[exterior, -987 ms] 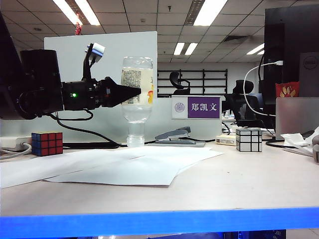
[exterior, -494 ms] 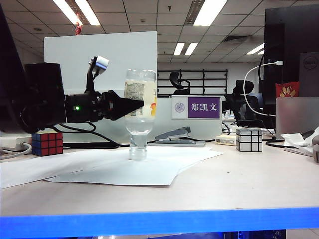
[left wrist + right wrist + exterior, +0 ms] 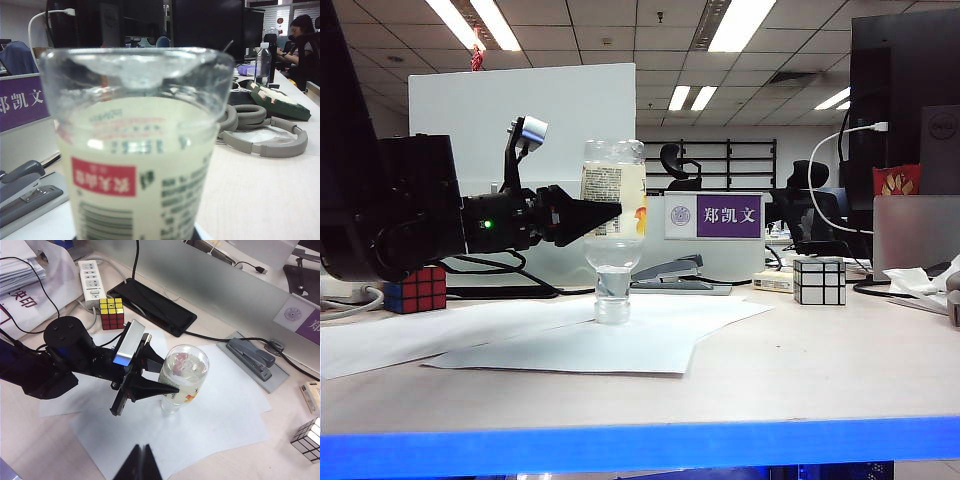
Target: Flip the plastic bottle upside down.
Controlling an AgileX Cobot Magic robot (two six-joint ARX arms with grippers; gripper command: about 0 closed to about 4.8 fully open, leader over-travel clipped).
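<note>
Plastic bottle (image 3: 613, 215): clear glossy plastic, matt cream paper-like label. Left gripper (image 3: 610, 213): matt black plastic fingers. Right gripper (image 3: 141, 460): matt black. Paper sheets (image 3: 570, 335): white, smooth, matt. Table (image 3: 800, 360): pale wood-look, smooth. Stapler (image 3: 252, 358): grey, dull sheen. Mirror cube (image 3: 819, 280): shiny silver.

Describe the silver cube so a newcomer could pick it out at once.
Start from the white sheets of paper mid-table, where the left gripper holds the plastic bottle cap-down. Look right, past the grey stapler: the silver cube stands there, mirror-faced, unlike the multicoloured cube far left.
</note>
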